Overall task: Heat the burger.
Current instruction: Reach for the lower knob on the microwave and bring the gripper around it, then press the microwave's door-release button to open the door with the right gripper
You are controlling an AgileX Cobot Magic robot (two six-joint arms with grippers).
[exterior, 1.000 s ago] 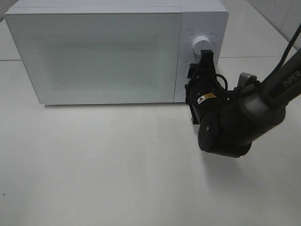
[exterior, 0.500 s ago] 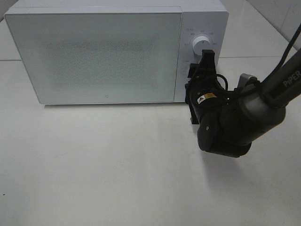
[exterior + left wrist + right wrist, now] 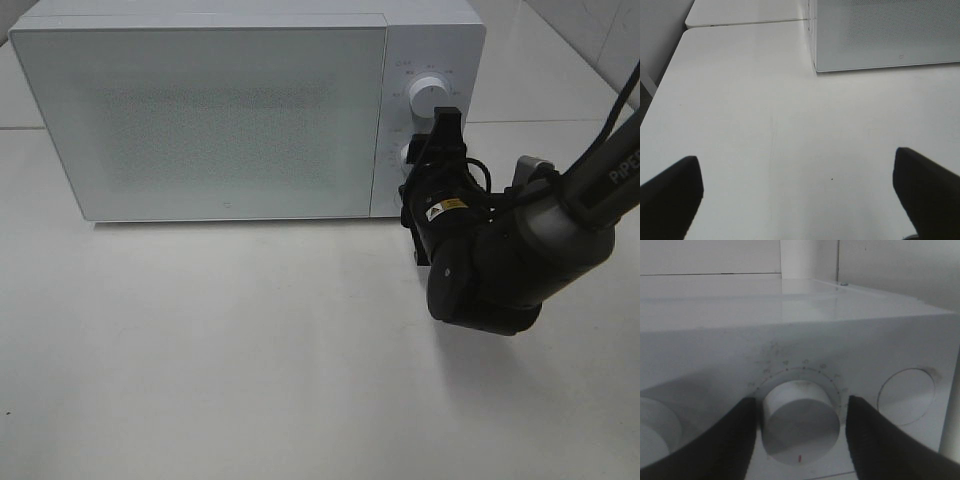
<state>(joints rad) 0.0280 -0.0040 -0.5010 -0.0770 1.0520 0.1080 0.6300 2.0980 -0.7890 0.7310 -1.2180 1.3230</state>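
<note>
right tool [image 3: 801, 407] spread either side of a dial [image 3: 799, 390] on the shut microwave [image 3: 200, 110], a thin gap each side. left tool [image 3: 797, 192] spread wide above the bench [image 3: 740, 100], holding nothing. burger not in sight.

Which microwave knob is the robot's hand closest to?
The lower knob: it sits between the fingers of the right gripper. The upper knob stands free, farther up the panel.
</note>
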